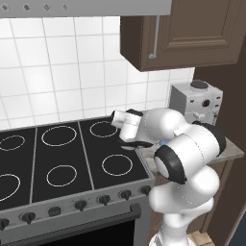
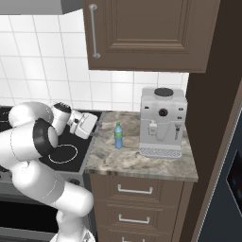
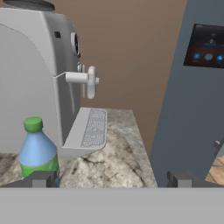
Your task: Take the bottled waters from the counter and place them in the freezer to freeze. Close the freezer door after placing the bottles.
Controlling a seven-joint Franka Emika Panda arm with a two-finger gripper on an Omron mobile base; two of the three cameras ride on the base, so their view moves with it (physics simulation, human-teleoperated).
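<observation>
One bottled water (image 2: 118,135), a slim blue bottle with a green cap and label, stands upright on the mottled stone counter (image 2: 142,163) just left of the coffee machine. My gripper (image 2: 98,132) hovers at the counter's left edge, a short way left of the bottle, open and holding nothing. In the hand view the bottle (image 3: 38,151) stands at the lower left, just above the left fingertip (image 3: 43,179), outside the middle of the wide-open gripper (image 3: 113,180). The slate-blue freezer door (image 3: 192,109) shows its outer face with the black display at the right, and the freezer (image 2: 227,189) stands beyond the counter's right end.
A silver coffee machine (image 2: 162,123) fills the counter's right half, its drip tray (image 3: 89,129) jutting toward the front. The black stovetop (image 1: 62,158) lies left of the counter. A dark brown wall cabinet (image 2: 151,33) hangs above. A tall brown panel (image 2: 208,118) separates counter and freezer.
</observation>
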